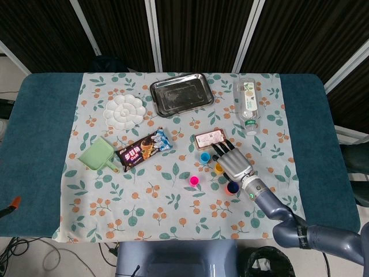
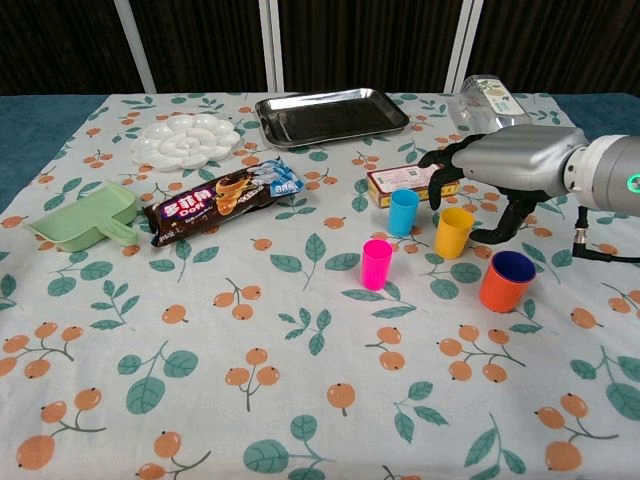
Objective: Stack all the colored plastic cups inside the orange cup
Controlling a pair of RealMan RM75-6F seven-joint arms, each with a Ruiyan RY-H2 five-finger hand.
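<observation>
Chest view: right hand (image 2: pixel 500 165) empty, fingers spread above yellow cup (image 2: pixel 453 232)
yellow cup: upright, between blue cup (image 2: pixel 403 212) and orange cup (image 2: pixel 507 281)
grip advice: lower, close thumb and fingers around yellow's wall; avoid nudging blue
left hand: unseen

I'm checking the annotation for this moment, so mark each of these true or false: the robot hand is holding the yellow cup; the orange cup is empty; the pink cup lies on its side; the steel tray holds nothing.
1. The right robot hand holds the yellow cup: false; it hovers above and behind the cup, fingers apart, gripping nothing.
2. The orange cup has no cup inside: true.
3. The pink cup lies on its side: false; it stands upright.
4. The steel tray holds nothing: true.
</observation>
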